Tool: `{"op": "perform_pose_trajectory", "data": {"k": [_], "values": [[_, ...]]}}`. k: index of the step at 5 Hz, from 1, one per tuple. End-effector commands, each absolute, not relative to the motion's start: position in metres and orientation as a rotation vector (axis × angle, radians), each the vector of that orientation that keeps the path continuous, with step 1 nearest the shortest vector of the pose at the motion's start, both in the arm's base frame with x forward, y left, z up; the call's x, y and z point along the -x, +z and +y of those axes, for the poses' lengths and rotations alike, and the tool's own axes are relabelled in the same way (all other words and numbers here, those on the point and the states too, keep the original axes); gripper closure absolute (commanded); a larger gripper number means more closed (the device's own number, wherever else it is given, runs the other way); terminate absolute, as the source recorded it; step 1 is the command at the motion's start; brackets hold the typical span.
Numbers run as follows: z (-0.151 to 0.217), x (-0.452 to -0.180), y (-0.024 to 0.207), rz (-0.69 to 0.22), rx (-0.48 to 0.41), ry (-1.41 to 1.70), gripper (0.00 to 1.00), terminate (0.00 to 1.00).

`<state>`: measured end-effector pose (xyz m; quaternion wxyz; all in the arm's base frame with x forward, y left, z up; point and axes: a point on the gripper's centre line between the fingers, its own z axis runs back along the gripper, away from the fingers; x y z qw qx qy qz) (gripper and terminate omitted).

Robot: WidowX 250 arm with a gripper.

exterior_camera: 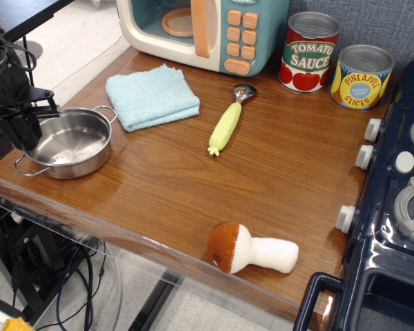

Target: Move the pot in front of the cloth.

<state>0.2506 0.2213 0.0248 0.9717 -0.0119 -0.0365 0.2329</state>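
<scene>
The shiny steel pot [72, 141] sits on the wooden table [193, 186] near its front left corner, with wire loop handles at its far right and near left. The light-blue folded cloth [152, 96] lies just behind and to the right of the pot, close to it but apart. My black gripper [24, 132] is at the pot's left rim, its fingers closed over the rim. The arm's upper part runs out of the frame at the left.
A toy microwave [200, 27] stands behind the cloth. A tomato sauce can [309, 52] and a pineapple can [361, 76] stand at the back right. A yellow-handled scoop [226, 124] lies mid-table, a plush mushroom [252, 249] at the front edge, a toy stove [400, 193] at the right.
</scene>
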Motion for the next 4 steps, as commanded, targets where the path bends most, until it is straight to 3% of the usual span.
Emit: {"op": "perform_pose_trajectory", "data": {"k": [1,4], "values": [[0.221,-0.247,0.037,-0.080,0.009,0.473,0.00,0.00],[0.227,-0.242,0.058,-0.118,-0.039,0.509,0.00,0.00]]}}
